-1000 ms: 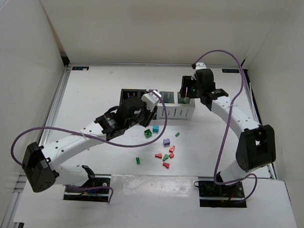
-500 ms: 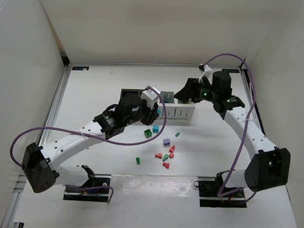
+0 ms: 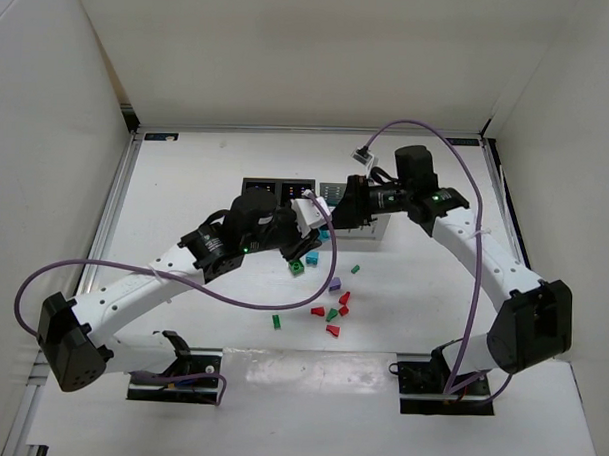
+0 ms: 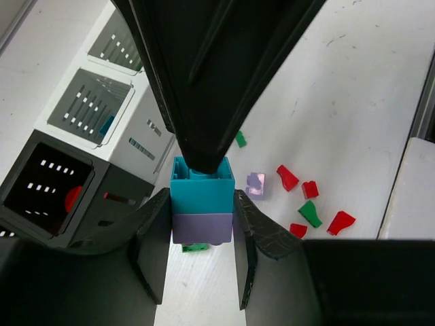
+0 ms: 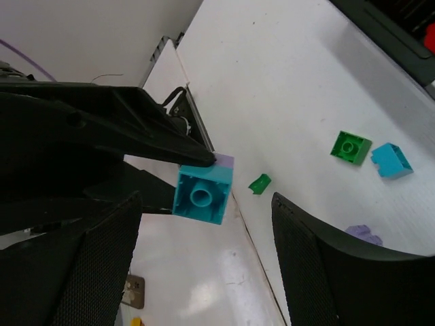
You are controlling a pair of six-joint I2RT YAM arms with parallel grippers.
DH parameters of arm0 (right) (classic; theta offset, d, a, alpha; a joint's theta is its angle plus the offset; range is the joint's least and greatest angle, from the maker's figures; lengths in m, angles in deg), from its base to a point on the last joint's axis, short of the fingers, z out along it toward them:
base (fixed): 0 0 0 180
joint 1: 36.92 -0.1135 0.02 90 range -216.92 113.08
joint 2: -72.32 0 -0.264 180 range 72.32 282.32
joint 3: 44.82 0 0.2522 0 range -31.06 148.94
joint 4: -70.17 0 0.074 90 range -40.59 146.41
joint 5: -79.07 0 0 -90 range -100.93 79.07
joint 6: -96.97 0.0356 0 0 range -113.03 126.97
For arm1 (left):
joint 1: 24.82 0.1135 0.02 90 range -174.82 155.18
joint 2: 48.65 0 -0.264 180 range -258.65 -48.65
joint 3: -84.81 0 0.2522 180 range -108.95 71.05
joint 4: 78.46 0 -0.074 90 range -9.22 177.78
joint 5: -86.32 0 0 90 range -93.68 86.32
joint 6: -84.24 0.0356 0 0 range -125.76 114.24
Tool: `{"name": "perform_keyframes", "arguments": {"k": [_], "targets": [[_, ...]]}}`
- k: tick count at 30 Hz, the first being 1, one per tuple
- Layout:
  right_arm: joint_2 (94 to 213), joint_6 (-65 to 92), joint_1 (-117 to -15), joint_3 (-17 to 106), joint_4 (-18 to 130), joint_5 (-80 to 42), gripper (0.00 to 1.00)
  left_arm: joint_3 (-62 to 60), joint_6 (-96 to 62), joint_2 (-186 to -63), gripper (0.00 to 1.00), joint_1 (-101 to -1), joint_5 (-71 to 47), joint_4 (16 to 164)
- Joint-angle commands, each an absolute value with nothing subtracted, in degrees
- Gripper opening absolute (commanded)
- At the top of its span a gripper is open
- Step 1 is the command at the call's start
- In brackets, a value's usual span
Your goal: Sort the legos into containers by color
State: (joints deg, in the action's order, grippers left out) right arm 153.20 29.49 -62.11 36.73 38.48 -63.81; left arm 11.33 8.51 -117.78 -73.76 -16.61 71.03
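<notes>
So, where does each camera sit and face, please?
Top external: above, behind the robot, looking down at the white table; both arms show.
Left wrist: on its arm, looking past its jaws shut on a teal-over-purple plastic brick stack.
Right wrist: faces that stack between its open jaws.
Shared: both wrists see the stack.

Place: a robotics lab test cell is showing here.
Enclosure: plain white panels (image 3: 290,57) are boxing in a white tabletop (image 3: 207,155).
Rig: a left arm (image 3: 132,287) and a right arm (image 3: 474,249) are standing on bolted base plates (image 3: 174,384), trailing purple cables (image 3: 457,158).
</notes>
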Motion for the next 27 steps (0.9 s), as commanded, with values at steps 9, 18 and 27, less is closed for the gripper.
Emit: {"name": "perform_keyframes", "arguments": {"k": [9,18,27], "targets": [[154.59,28.5,-65.74,41.71,32.33,-60.76,0.72,9.35,12.17,-116.68,0.32,-76.14,-12.04,70.55],[155.2,28.15,-67.41,42.16,31.28,-59.88,0.52,9.53,12.53,-116.51,0.32,-76.85,-8.61,71.61],[154.94,27.36,-67.24,42.33,31.54,-61.82,0.17,8.65,13.05,-117.91,0.34,-77.64,-8.16,71.61]]}}
